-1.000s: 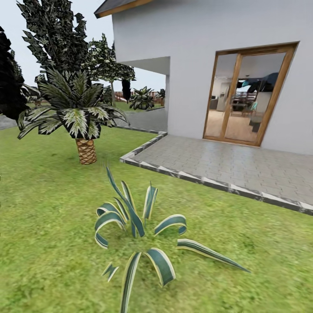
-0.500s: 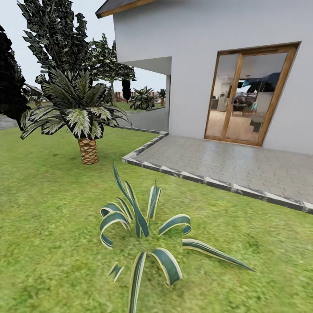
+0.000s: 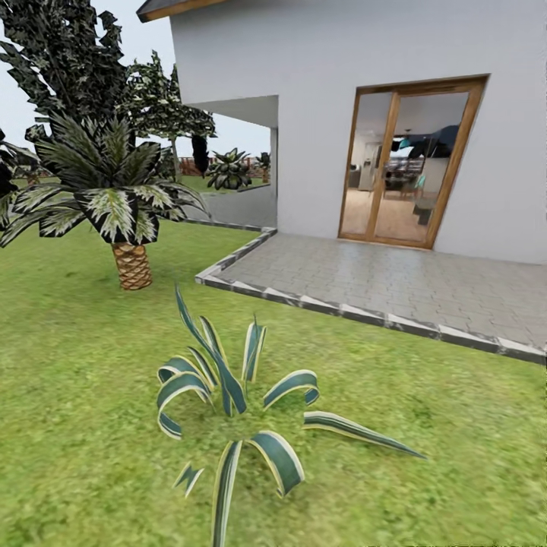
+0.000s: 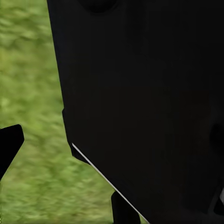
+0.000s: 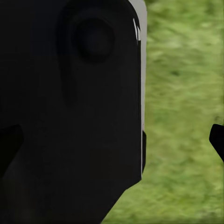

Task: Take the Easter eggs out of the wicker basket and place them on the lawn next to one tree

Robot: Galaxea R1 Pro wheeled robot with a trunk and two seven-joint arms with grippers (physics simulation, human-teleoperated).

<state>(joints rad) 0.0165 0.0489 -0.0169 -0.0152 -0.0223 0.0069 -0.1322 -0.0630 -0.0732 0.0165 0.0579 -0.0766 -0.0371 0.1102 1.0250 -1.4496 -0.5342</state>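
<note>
Spreading flat around a striped agave [image 3: 232, 410]: lawn [image 3: 83, 365], apparently level.

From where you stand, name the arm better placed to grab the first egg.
Neither yet. The head view shows lawn, a striped plant, a palm and the house patio, so the robot must drive on first; both wrist views show blurred grass.

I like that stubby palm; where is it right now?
In the head view the palm stands on the lawn at the left, behind the striped spiky plant and left of the patio corner.
</note>
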